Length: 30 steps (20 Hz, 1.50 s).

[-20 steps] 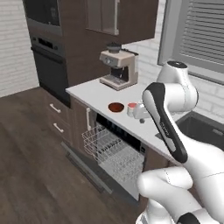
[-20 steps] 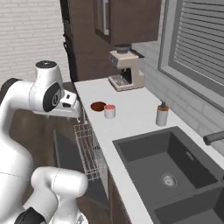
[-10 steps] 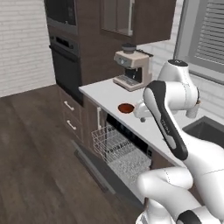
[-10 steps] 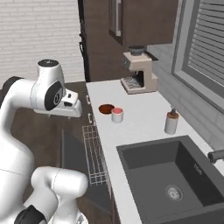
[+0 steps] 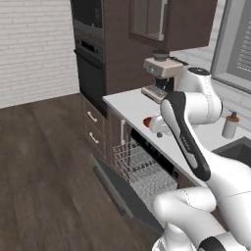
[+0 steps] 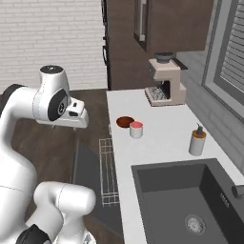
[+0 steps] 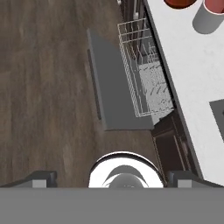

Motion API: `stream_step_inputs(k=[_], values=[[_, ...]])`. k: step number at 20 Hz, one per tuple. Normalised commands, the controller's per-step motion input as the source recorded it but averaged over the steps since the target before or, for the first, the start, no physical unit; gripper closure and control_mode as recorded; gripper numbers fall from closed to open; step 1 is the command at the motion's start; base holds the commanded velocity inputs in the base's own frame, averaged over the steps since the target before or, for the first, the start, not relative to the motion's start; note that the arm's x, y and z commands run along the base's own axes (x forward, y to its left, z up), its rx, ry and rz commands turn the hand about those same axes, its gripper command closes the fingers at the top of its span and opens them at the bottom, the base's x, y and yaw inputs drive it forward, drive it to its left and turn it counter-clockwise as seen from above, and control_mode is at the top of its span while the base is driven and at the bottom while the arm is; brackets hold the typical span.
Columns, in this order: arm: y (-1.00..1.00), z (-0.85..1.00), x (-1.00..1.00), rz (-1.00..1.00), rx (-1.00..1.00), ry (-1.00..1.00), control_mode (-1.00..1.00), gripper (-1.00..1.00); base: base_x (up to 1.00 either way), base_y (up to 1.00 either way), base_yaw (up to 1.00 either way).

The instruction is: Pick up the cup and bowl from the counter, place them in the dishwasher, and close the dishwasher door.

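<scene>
a long pale grey-white counter (image 6: 162,138) runs over dark brown cabinets, with a dark grey sink (image 6: 190,200) sunk into its near end and a beige coffee machine (image 6: 166,82) at the far end under dark wall cupboards. a black wall oven (image 5: 90,54) stands in the tall unit beyond, against a white brick wall, over a dark wood plank floor (image 7: 43,87). the small white cup with a red top (image 6: 136,129) stands just beside the shallow reddish-brown bowl (image 6: 125,122), both near the counter's front edge. a beige soap dispenser bottle (image 6: 196,141) stands near the sink. below the counter the dishwasher (image 5: 147,171) is open: its flat dark door (image 7: 109,87) lies dropped down and the light wire rack (image 7: 144,83) is pulled out over it. the gripper (image 7: 112,181) hangs over the floor with its fingers spread wide, holding nothing.

since the earlier frames the whole scene has shifted in both base views, so the base has driven; the cup and bowl keep their places on the counter.
</scene>
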Motion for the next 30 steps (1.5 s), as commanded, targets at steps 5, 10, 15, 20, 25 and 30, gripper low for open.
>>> stream_step_inputs(k=[5, 10, 15, 20, 25, 30], values=[[0.0, 0.0, 0.0, 0.0, 0.0, 0.0, 1.0, -1.0, 0.36, -0.27, 0.01], [-0.1, -0.07, 0.33, 0.0, 0.0, 0.05, -1.0, -1.0, 0.24, 0.0, 0.0], [-0.35, -0.32, 0.83, 0.0, 0.0, 0.16, -1.0, -1.0, 0.0, 0.0, 0.0], [-0.06, -0.46, 0.92, 0.01, -0.03, 0.05, -1.0, -1.0, 0.0, 0.0, 0.0], [0.01, -0.36, 0.86, 0.01, -0.11, 0.04, -1.0, -1.0, 0.0, 0.0, 0.0], [0.0, -0.12, 0.94, 0.0, -0.03, 0.03, -1.0, -1.0, 0.0, 0.0, 0.0]])
